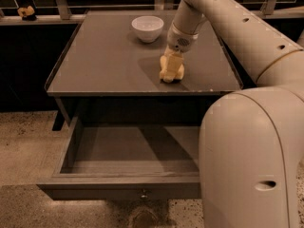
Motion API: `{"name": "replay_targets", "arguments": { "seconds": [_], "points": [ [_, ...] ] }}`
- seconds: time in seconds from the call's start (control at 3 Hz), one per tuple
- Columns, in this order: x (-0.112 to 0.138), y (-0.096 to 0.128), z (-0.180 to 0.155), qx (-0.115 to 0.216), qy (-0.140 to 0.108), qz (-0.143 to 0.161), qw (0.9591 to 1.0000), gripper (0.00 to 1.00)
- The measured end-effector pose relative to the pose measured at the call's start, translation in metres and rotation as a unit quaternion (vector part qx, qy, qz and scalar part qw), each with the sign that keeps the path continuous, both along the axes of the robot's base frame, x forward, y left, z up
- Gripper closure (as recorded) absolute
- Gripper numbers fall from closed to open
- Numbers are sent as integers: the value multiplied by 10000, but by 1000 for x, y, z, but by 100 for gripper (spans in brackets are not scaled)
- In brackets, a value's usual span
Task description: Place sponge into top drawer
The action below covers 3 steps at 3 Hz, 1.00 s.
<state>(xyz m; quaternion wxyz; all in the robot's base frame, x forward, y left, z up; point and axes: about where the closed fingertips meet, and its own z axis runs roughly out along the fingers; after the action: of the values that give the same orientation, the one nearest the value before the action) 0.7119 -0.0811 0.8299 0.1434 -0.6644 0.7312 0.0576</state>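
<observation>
1. The pincer (172, 64) is being held low over the counter (104, 61), right of the middle and nearer the front edge than the back edge, at the end of the arm (223, 18) reaching in from the right.
2. The sponge (170, 73) is being seen directly beneath the pincer, standing on the counter surface and touching the pincer's tip.
3. Whether the pincer is spread or pinching the sponge cannot be told.
4. A white bowl (147, 28) is being shown near the back edge, behind and slightly left of the sponge, apart from it.
5. The top drawer (123, 151) is being shown pulled out below the counter's front edge, a small knob (143, 194) on its front; the sponge is lying outside it.
</observation>
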Motion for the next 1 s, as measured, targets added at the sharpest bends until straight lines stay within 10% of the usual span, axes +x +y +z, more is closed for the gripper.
{"name": "replay_targets", "arguments": {
  "seconds": [0.67,1.0],
  "points": [
    [-17,-7,-2,20,-21,-112,9999,100],
    [-55,-25,42,419,-604,-662,9951,100]
  ]
}}
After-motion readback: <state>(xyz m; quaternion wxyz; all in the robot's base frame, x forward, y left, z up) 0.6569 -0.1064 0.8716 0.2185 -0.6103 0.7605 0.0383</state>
